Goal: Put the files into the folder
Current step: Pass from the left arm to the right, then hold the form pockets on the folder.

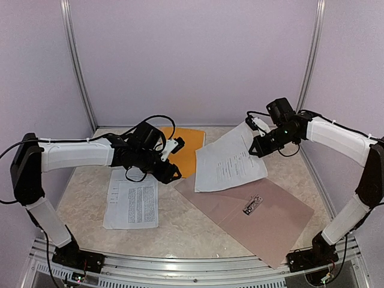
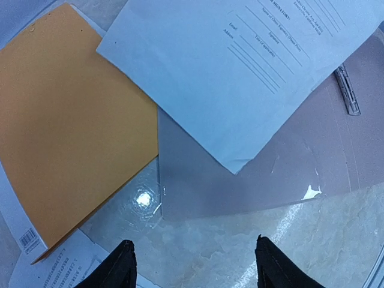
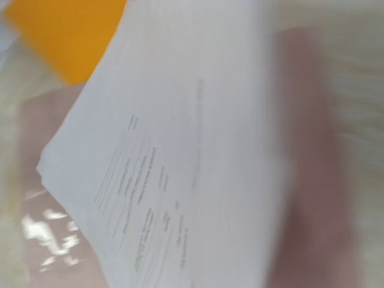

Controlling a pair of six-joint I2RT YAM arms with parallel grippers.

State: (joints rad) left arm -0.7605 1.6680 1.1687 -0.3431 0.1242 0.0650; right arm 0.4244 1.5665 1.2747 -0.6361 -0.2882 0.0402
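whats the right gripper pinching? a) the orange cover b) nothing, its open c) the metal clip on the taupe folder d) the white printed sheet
d: the right gripper is shut on the right edge of the white printed sheet, which tilts up over the taupe folder; the orange cover and the metal clip lie apart from it.

Files (image 1: 231, 161) white w/ black print; cover (image 1: 187, 150) plain orange; folder (image 1: 270, 222) taupe (silver clip (image 1: 252, 204)); table (image 1: 186, 231) beige w/ marbled veining.
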